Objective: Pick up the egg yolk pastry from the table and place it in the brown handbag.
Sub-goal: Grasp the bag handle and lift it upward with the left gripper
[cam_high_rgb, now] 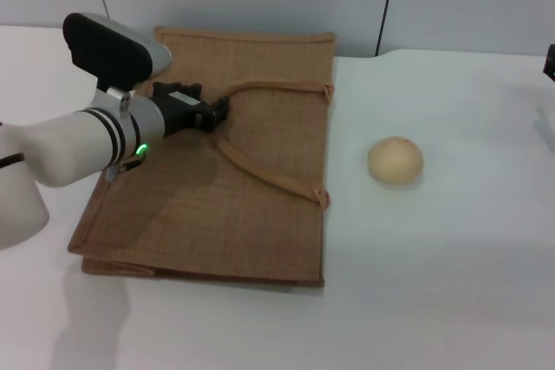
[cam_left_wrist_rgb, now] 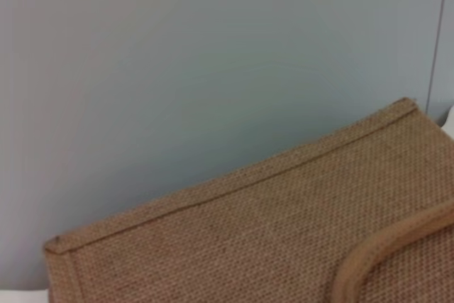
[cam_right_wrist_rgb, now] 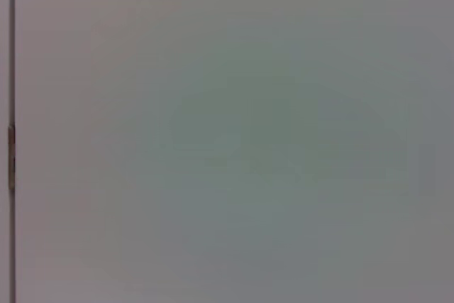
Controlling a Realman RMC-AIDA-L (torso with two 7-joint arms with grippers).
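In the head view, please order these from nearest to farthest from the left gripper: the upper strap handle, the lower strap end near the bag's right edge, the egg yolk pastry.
Measured from the left gripper, over the brown handbag:
1. Upper strap handle, just right of it.
2. Lower strap end, at the bag's right edge.
3. Egg yolk pastry, on the table, right of the bag.

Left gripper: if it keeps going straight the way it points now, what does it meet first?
Most likely the strap handle of the handbag. The left gripper sits over the flat bag, pointing along it toward the handle arch. Its height above the bag is unclear, so it might skim over.
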